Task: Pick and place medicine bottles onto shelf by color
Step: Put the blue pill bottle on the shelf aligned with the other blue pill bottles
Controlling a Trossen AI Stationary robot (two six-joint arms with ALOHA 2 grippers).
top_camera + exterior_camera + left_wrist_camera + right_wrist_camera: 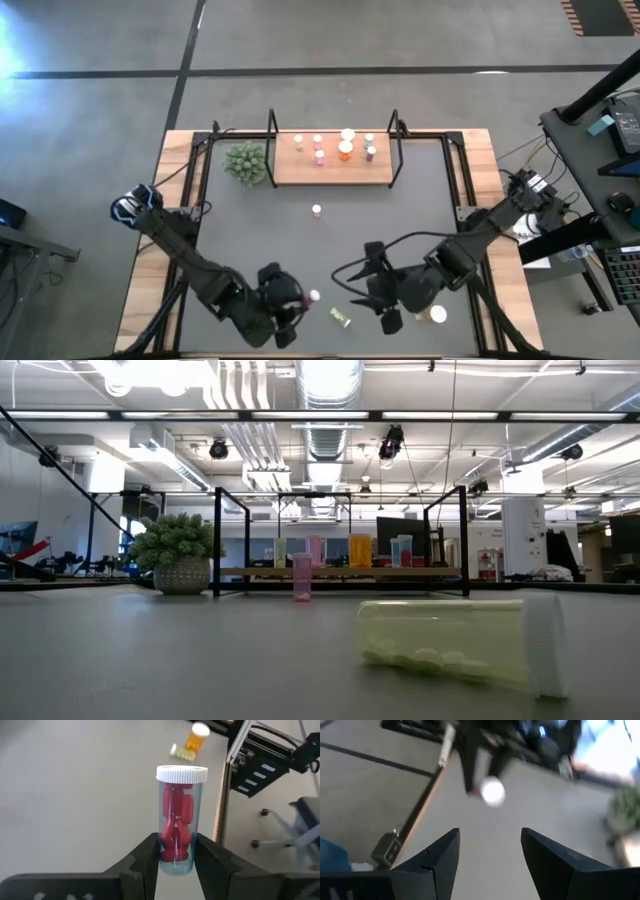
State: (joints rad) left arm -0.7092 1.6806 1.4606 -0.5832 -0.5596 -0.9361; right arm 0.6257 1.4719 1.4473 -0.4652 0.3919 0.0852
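Observation:
My left gripper (300, 303) is near the front edge of the grey mat, shut on a clear bottle of red pills with a white cap (176, 815); the cap also shows in the high view (314, 297). My right gripper (362, 296) is open and empty (490, 855), just to the bottle's right, facing it. Several bottles stand on the wooden shelf (290, 172) at the far side. A pink bottle (316, 210) stands alone mid-mat. A yellow-green bottle (341, 318) lies on its side (450, 640). An orange bottle (437, 314) stands near the front right. My left gripper pinches the lower body of the red-pill bottle, near its base (175, 857), between its two fingers. The bottle sticks out beyond the fingertips (150, 852) along the fingers, its cap end (182, 773) toward the table's right. It appears clear of the mat.
A spiky green plant (246, 163) stands left of the shelf. Black frame uprights (272, 135) rise at the shelf's short ends. The yellow-green bottle and the orange bottle (196, 739) lie ahead of my left gripper. A black cable (340, 275) loops near my right gripper.

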